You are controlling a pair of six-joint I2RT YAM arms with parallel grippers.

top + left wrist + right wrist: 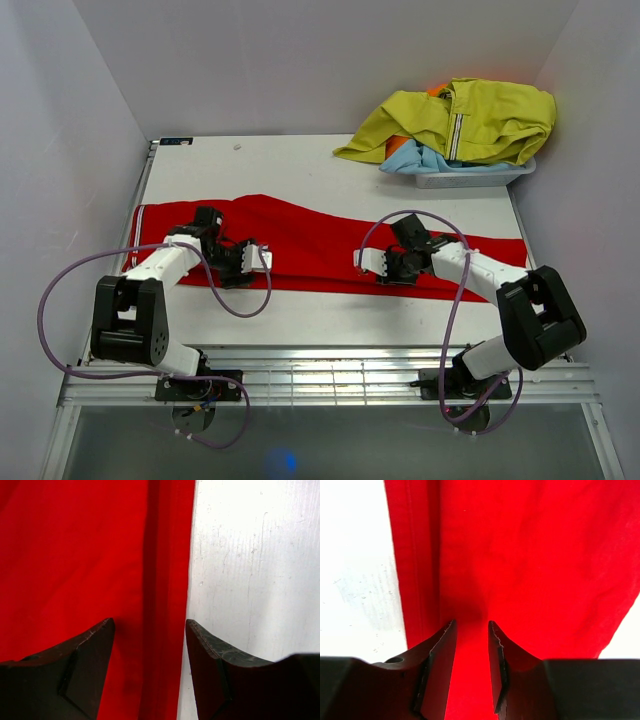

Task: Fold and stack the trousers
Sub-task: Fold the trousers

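Red trousers (330,245) lie flat across the table (340,320) as one long strip (the leg-on-leg fold appears done). Left gripper (150,625) hangs spread wide astride the near edge, gripping nothing. Right gripper (471,624) shows a narrow gap over the fabric; whether it pinches cloth cannot be determined. Crosswise folds and stacking remain.

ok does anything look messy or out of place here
Only the yellow-green zip jacket: it is heaped over the small white plastic bin at the far right corner of the white table, one end spilling past the rim. The bright red fabric trousers lie spread flat, with no visible tears.
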